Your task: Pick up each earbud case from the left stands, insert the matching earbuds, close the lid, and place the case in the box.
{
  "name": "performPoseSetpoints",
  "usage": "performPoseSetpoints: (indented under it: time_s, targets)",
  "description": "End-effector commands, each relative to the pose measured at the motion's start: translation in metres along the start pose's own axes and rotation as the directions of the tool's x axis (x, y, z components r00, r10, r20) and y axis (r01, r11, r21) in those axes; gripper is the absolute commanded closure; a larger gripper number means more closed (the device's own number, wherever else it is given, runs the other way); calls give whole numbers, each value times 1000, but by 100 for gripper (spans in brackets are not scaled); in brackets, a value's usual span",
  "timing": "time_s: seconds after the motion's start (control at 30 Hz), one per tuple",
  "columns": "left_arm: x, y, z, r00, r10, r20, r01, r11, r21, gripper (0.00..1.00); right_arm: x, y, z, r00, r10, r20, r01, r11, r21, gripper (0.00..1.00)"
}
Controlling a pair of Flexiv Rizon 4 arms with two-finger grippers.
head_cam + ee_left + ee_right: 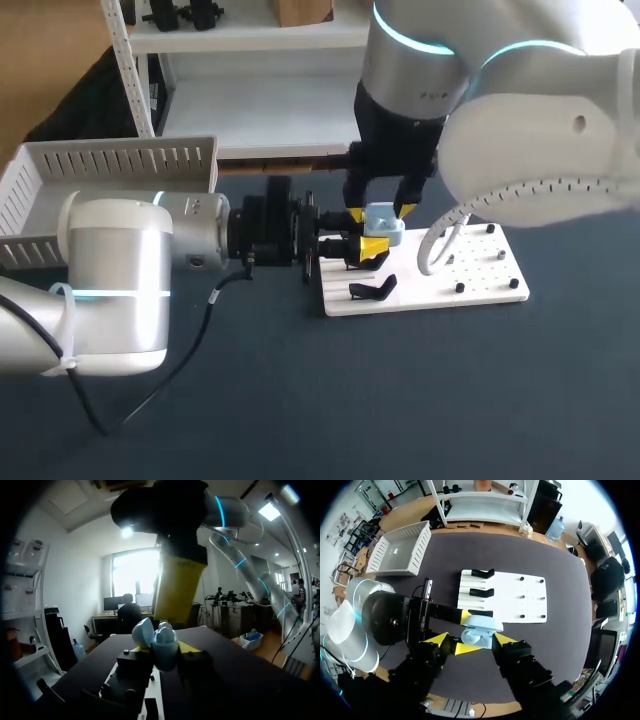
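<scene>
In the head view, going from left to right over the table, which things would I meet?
The white box → the light blue earbud case, over the white board at its left part → the black pegs on its right part.

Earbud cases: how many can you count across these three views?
1. The light blue earbud case, lid open, is held between the left gripper's fingers above the white board, with the right gripper just over it. More may be hidden behind the arms.

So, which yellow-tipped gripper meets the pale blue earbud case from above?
The right gripper, pointing down over the earbud case; the left gripper comes in sideways.
</scene>
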State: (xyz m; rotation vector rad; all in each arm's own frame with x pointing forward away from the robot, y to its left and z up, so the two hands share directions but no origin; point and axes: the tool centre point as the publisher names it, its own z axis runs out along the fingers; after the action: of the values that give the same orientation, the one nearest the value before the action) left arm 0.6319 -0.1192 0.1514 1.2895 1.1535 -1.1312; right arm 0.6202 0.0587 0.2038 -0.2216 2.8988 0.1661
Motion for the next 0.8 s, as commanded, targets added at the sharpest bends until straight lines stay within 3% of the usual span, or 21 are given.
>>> performPoseSetpoints:
  time_s: [0.03, 0.23, 0.53, 0.8]
  targets:
    - [0, -1, 1, 1000, 2, 1, -2, 1000, -5, 100, 6, -4, -17, 999, 16, 34, -16, 1000, -20, 0]
    - [0, -1, 1, 1000, 2, 1, -2, 1000, -5, 100, -16, -27, -23, 989, 142, 48, -141, 990, -29, 0]
    - [0, -1, 1, 1000, 2, 1, -2, 1000, -5, 100, -52, -58, 3, 961, 274, 29, -274, 962, 11, 0]
    - [0, -1, 1, 1000, 2, 1, -2, 1000, -5, 100, -40, -66, 23, 954, 299, -33, -297, 954, 39, 0]
